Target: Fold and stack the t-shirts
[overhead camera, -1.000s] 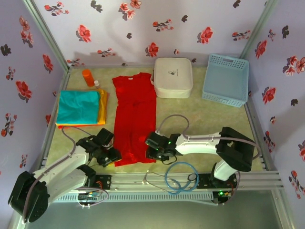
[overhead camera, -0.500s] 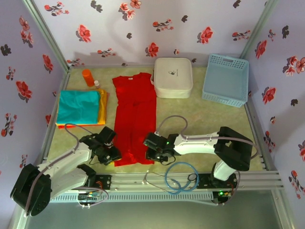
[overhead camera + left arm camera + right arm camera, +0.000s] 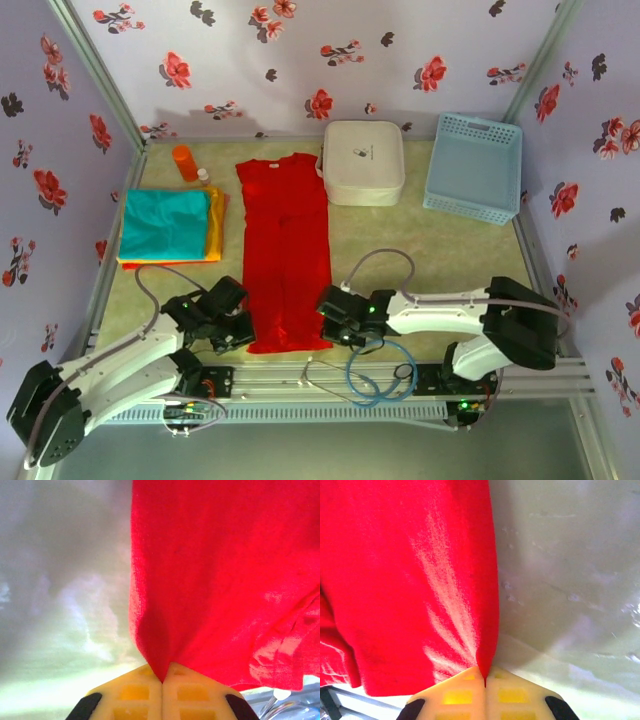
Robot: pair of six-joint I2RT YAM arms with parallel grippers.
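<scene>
A bright red t-shirt (image 3: pixel 286 250) lies folded into a long narrow strip down the middle of the table. My left gripper (image 3: pixel 240 330) is shut on its near left edge, and the red cloth (image 3: pixel 225 580) runs up from between the closed yellow fingertips (image 3: pixel 135 692). My right gripper (image 3: pixel 330 322) is shut on the near right edge, with the red cloth (image 3: pixel 410 580) pinched between its fingertips (image 3: pixel 512 696). A stack of folded shirts, teal (image 3: pixel 163 224) on top with yellow (image 3: pixel 213 225) and orange edges, rests at the left.
An orange bottle (image 3: pixel 185 161) stands at the back left. A white rounded-square case (image 3: pixel 363 162) sits to the right of the red shirt's far end, and a light blue lattice basket (image 3: pixel 474 166) is at the back right. A blue cable loop (image 3: pixel 378 370) lies over the front rail.
Both grippers have shut on the red shirt's near corners, and the shirt's near end has barely moved. The right arm's elbow swung right.
</scene>
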